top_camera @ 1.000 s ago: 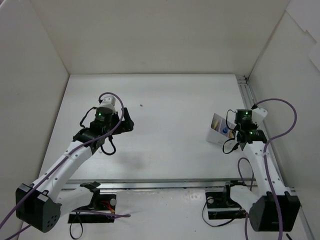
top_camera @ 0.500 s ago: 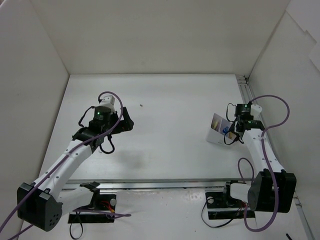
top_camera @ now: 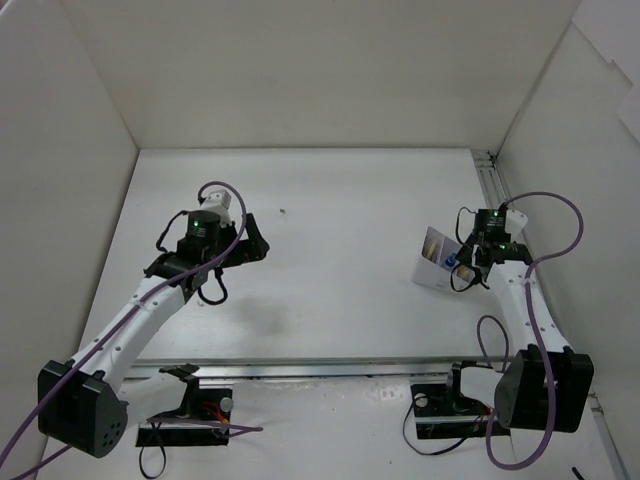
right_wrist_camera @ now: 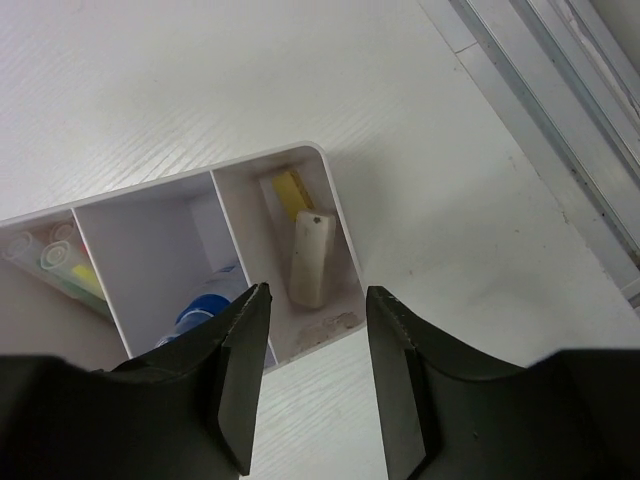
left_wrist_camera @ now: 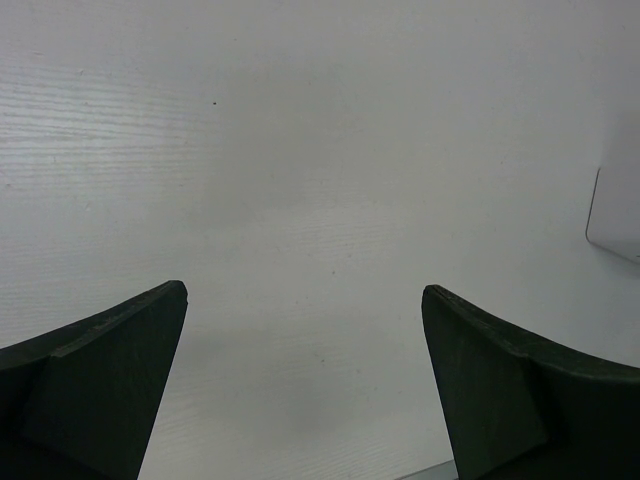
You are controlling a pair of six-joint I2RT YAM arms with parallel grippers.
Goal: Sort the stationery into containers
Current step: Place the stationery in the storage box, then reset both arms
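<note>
So, quick rundown of what's on screen:

Box: white box [right_wrist_camera: 150, 260] with three compartments side by side. It sits on the white table [top_camera: 340, 220] at centre right of the overhead view. In the right wrist view it fills the left and middle of the frame, and its row of compartments rises a bit toward the right.

Beige piece: small beige piece [right_wrist_camera: 308, 258] lying flat in the right-hand compartment. Its long axis runs nearly top to bottom, with the upper end leaning slightly right.

Yellow piece: short yellow piece [right_wrist_camera: 293, 190] in the same compartment, just above the beige one, slanting from upper left to lower right.

Tube: only the blue cap [right_wrist_camera: 205, 308] shows, low in the middle compartment and half hidden behind a finger, so I can't tell its axis.

Pens: pens [right_wrist_camera: 65, 270] in the left compartment, greenish and yellow, slanting from upper left to lower right.

Right gripper: right gripper [right_wrist_camera: 318, 295] hangs over the box's near right corner, jaws a little apart with nothing between them.

Left gripper: left gripper [left_wrist_camera: 305, 295] is in the left half of the overhead view, well away from the box. Its jaws are spread wide over bare table, holding nothing.

Rail: metal rail [right_wrist_camera: 540, 90] runs diagonally across the upper right of the right wrist view.
</note>
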